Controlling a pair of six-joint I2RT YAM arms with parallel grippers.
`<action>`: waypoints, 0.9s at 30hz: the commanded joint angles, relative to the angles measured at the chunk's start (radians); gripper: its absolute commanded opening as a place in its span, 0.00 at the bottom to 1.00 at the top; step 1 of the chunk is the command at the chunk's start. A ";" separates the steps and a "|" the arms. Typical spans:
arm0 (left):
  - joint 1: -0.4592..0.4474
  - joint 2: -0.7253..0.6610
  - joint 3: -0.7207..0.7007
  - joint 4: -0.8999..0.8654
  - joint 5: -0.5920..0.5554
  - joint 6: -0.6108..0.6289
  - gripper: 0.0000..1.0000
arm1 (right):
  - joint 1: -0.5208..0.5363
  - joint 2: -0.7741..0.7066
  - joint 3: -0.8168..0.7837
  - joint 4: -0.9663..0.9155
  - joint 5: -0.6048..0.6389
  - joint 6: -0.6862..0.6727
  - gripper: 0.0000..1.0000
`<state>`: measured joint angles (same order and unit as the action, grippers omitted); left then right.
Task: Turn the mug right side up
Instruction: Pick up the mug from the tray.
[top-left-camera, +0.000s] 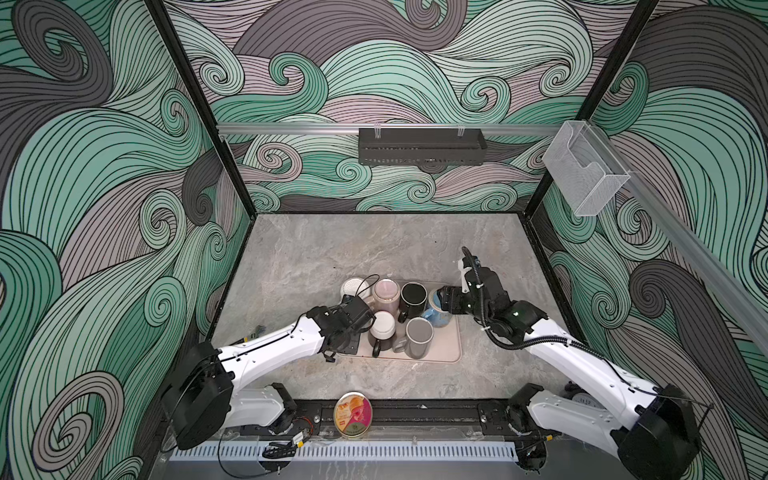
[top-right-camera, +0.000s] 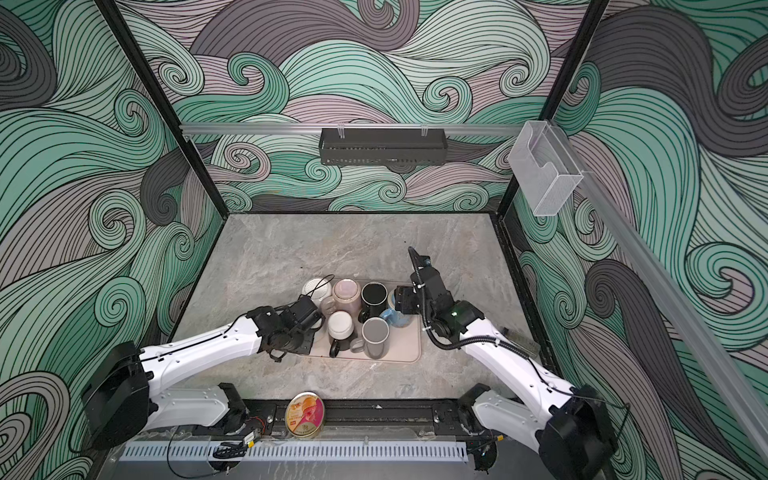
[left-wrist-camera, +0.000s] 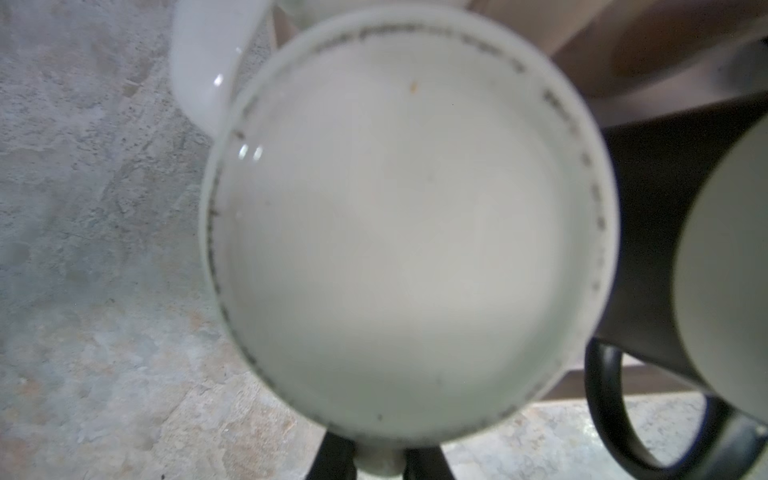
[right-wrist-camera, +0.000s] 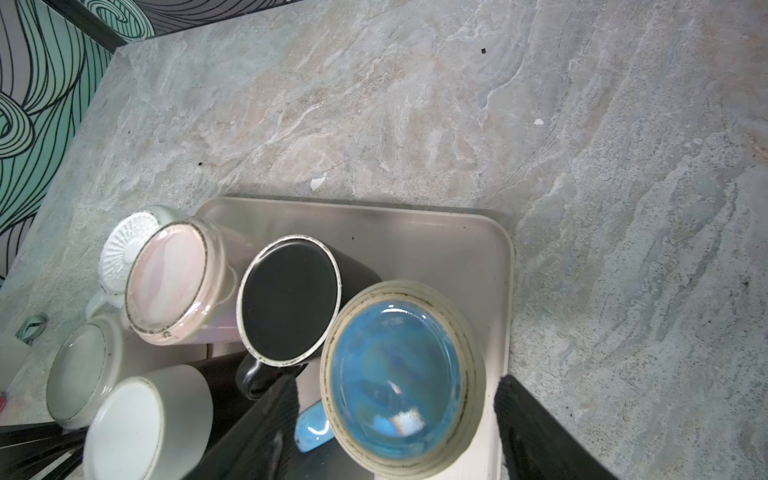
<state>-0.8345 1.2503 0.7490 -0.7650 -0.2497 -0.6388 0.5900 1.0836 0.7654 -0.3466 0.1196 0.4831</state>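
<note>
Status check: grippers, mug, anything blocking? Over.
Left gripper shut on pale mug, base up. Right gripper open, fingers astride blue mug. Dark mug close alongside the pale one, contact unclear.

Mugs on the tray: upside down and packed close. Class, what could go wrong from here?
The left gripper is shut on just a small part of the pale mug; the mug may slip while turning. The right gripper is open around the blue mug, with the black mug close beside; the gripper could knock it over.
</note>
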 joint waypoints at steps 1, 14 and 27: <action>-0.018 -0.071 0.004 -0.070 -0.086 -0.022 0.00 | 0.008 -0.014 -0.008 0.009 0.003 0.016 0.75; -0.102 -0.186 0.101 -0.220 -0.118 -0.033 0.00 | 0.027 -0.046 0.005 0.003 0.005 0.015 0.74; -0.122 -0.301 0.243 -0.037 -0.122 0.066 0.00 | 0.033 -0.078 0.032 0.079 -0.096 0.055 0.74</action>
<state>-0.9504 0.9932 0.9520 -0.9459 -0.3336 -0.6182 0.6155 1.0260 0.7670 -0.3252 0.0742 0.5003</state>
